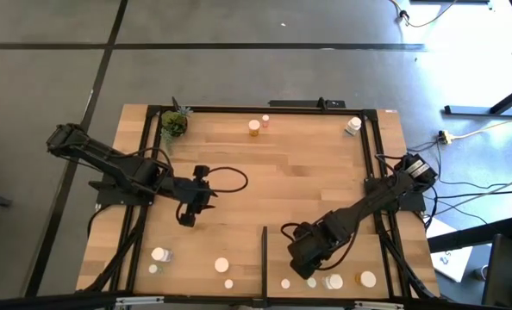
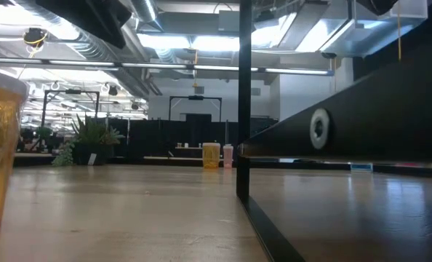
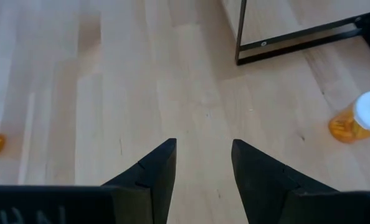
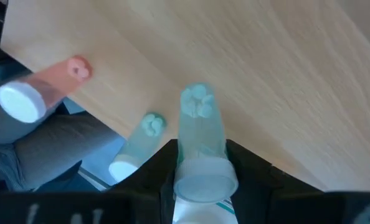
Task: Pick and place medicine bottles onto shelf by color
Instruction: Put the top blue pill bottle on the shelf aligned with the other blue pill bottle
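No text, brand, number or sign can be read in any view. The bottle (image 4: 200,149) between the right gripper's (image 4: 200,163) fingers shows no label, and the green-striped thing behind it at 6 o'clock has no legible letters. The orange bottles (image 2: 211,155) across the table are too small to read, and the round mark (image 2: 318,128) on the dark arm at 3 o'clock carries no legible writing.
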